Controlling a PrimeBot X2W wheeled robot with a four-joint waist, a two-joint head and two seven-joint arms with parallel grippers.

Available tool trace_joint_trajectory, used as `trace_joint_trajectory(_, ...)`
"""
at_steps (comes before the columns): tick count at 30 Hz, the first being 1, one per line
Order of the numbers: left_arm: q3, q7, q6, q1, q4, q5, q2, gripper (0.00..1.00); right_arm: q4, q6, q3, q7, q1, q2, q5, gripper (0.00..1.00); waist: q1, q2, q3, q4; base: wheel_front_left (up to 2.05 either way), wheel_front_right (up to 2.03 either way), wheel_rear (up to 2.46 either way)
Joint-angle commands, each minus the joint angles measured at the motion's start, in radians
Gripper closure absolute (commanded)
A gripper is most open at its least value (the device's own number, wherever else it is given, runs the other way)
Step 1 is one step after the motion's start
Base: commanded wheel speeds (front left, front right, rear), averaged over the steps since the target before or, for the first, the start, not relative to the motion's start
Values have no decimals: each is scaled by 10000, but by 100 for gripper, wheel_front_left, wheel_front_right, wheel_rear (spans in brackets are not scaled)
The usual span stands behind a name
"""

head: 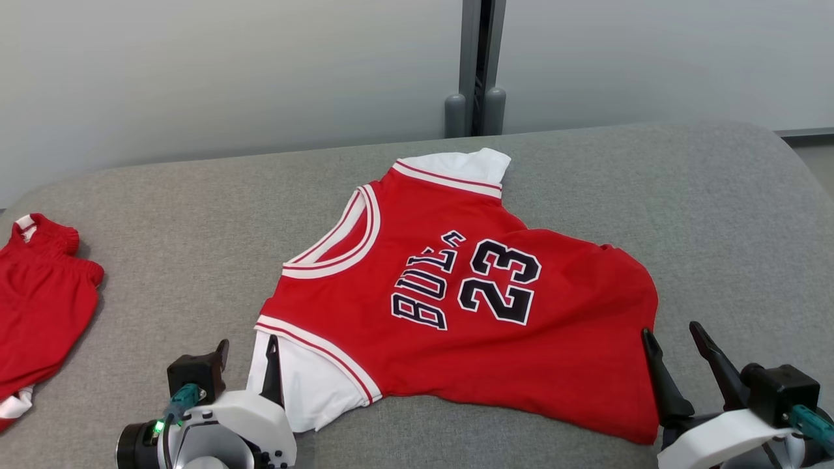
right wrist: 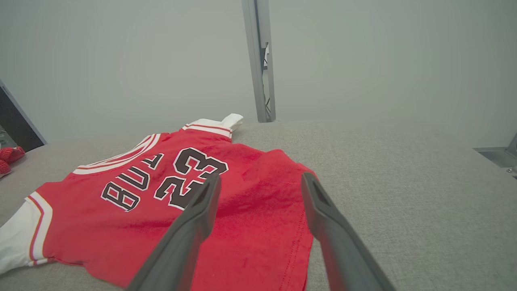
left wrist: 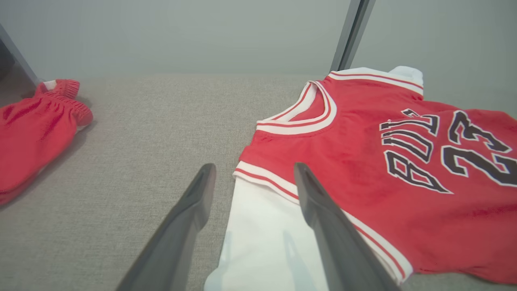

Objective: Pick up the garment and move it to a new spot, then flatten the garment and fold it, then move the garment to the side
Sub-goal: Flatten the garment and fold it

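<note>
Garment: red jersey, number 23, mid grey fabric surface; chest lettering partly lost in crease. Left gripper jaws wide, astride white sleeve edge. Right gripper jaws wide, at hem corner. Red shorts cut off at left edge.

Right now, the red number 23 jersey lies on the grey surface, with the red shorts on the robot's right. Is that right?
Not quite. The head view shows the red shorts on the robot's left, not its right. The number 23 jersey does lie on the grey surface.
</note>
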Motion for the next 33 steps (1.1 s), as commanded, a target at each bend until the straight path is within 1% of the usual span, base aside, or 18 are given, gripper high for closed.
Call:
trace_joint_trajectory(1,-23,-3,-41,64,62,40,25,0,-61,-7,-63,-122,130,18,79,0,0,-1,77,-74,0,0,0)
trace_joint_trajectory(5,-39,-130,-80,-11,225,14,-36,0,-44,-7,-233,-149,355,180,217,0,0,-1,237,-216,0,0,0)
trace_joint_trajectory(10,-51,-253,-151,-201,399,-39,-154,0,275,-6,-403,-103,821,405,529,0,0,-1,328,-397,0,0,0)
trace_joint_trajectory(14,-73,-338,-177,-360,544,-56,-268,0,817,-6,-472,84,1078,514,1027,0,0,-1,352,-474,0,0,0)
trace_joint_trajectory(19,-139,-378,-257,-478,692,-49,-342,0,1704,-7,-128,320,991,556,1316,0,0,-1,364,-481,0,0,0)
trace_joint_trajectory(24,-213,-367,-337,-586,778,-16,-321,0,2549,-6,-36,57,672,572,1482,0,0,-1,377,-306,0,0,0)
trace_joint_trajectory(33,-304,-249,-257,-480,800,-15,-241,0,3806,-6,-68,-589,180,576,1431,0,0,-1,310,189,0,0,0)
